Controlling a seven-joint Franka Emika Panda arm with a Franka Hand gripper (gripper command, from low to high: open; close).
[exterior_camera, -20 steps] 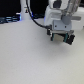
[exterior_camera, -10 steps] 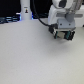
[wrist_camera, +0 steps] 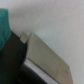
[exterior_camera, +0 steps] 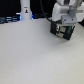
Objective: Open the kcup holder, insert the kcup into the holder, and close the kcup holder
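The white table [exterior_camera: 30, 55] is bare and wide from 6 to 9 o'clock in the exterior view. The black gripper fingers are at 2 o'clock near the far edge. I cannot tell if the gripper is open or closed. A white post [exterior_camera: 25, 10] stands at 11 o'clock. In the blurred wrist view, something green [wrist_camera: 4, 27] is beside a dark box edge [wrist_camera: 15, 55]; its direction is unclear.

A pale, plain tabletop [exterior_camera: 30, 55] filled most of the exterior view. Over it, toward the far edge at the exterior view's right, were the black gripper fingers [exterior_camera: 64, 30]. Well apart, at the far left, stood a white post [exterior_camera: 25, 10] with a blue light.
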